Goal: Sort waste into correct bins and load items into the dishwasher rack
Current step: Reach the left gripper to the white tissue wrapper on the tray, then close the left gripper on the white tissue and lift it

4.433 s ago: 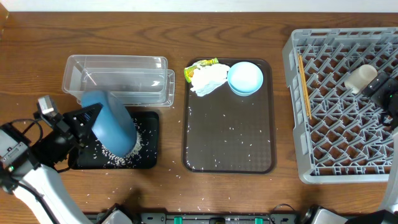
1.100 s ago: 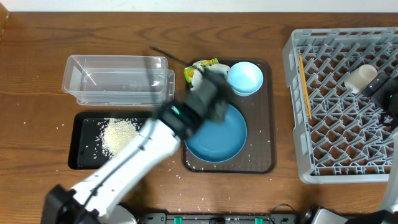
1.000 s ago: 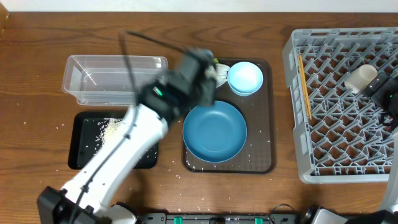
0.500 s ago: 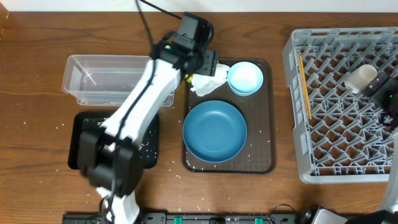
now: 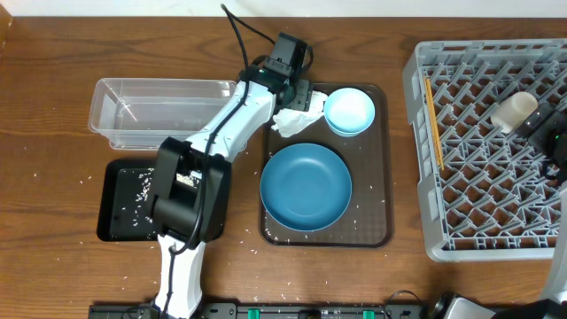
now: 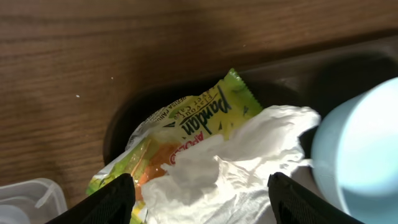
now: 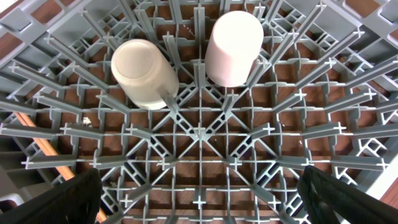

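My left gripper [image 5: 295,96] hangs open over the crumpled white tissue [image 6: 249,162] and its yellow-green wrapper [image 6: 193,118] at the brown tray's back left corner. Its fingers [image 6: 115,199] stand on either side of the tissue and hold nothing. The large dark-blue bowl [image 5: 306,188] sits upright on that tray, with the small light-blue bowl [image 5: 348,111] behind it. Rice grains [image 5: 137,182] lie on the black tray [image 5: 120,226], partly hidden by my arm. My right gripper [image 7: 202,199] is open and empty above the grey rack [image 7: 199,134], where the white cup [image 7: 146,71], pink cup [image 7: 233,46] and chopsticks [image 5: 433,120] lie.
The clear container [image 5: 164,111] stands at the back left, behind the black tray. The dark brown serving tray [image 5: 372,226] has loose rice grains scattered on it. Stray grains dot the wooden table [image 5: 53,177] near the front edge. My left arm [image 5: 190,190] crosses the black tray.
The dark-blue bowl went from tipped over the black tray to upright on the brown tray and was let go. My left arm then swung back over the tissue. The right arm stayed put.
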`<act>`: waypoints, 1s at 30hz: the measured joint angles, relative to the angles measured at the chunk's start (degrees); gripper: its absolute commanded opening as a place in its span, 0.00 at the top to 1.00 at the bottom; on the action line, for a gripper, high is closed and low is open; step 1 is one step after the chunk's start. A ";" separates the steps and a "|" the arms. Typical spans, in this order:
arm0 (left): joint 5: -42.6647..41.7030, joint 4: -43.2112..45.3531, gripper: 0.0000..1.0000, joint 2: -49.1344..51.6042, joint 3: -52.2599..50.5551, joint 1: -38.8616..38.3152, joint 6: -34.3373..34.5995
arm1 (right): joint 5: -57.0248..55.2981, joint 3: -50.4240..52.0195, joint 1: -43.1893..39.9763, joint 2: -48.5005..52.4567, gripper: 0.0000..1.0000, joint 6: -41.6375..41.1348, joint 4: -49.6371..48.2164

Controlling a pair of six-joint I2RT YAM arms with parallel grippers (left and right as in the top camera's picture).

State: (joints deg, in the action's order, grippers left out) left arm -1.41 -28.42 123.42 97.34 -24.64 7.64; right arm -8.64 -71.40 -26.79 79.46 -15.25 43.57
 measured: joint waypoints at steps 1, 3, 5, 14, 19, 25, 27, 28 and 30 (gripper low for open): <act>0.17 0.02 0.29 0.48 0.00 -0.07 0.00 | 0.00 0.00 0.00 0.00 0.01 0.00 -0.02; 0.31 0.24 0.30 1.29 0.00 -0.17 0.00 | 0.00 0.00 0.00 0.00 0.01 0.00 0.00; 0.33 0.50 0.39 2.43 0.00 -0.28 -0.15 | 0.00 0.00 0.00 0.00 0.01 0.00 0.00; 0.39 0.87 0.94 4.00 0.02 -0.55 0.09 | 0.00 0.00 0.00 0.00 0.01 0.00 0.00; 0.48 -0.98 0.94 3.72 0.02 -0.61 -0.04 | 0.00 0.00 0.00 0.00 0.01 0.00 -0.02; 0.52 -5.75 0.94 -0.68 0.00 -0.90 1.25 | -0.02 0.00 0.00 0.00 0.01 0.00 -0.02; 0.52 -7.19 0.94 -3.58 0.00 -0.98 2.01 | -0.02 0.00 0.00 0.00 0.01 0.00 0.00; 0.50 -7.69 0.94 -5.31 0.00 -0.98 2.40 | 0.00 0.00 0.00 0.00 0.01 0.00 -0.02; 0.52 -8.72 0.94 -9.01 0.00 -1.03 2.89 | -0.02 0.00 0.00 0.00 0.01 0.00 -0.02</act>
State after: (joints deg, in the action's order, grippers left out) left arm -0.89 -37.15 114.41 97.34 -25.67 10.52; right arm -8.67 -71.40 -26.79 79.46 -15.25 43.55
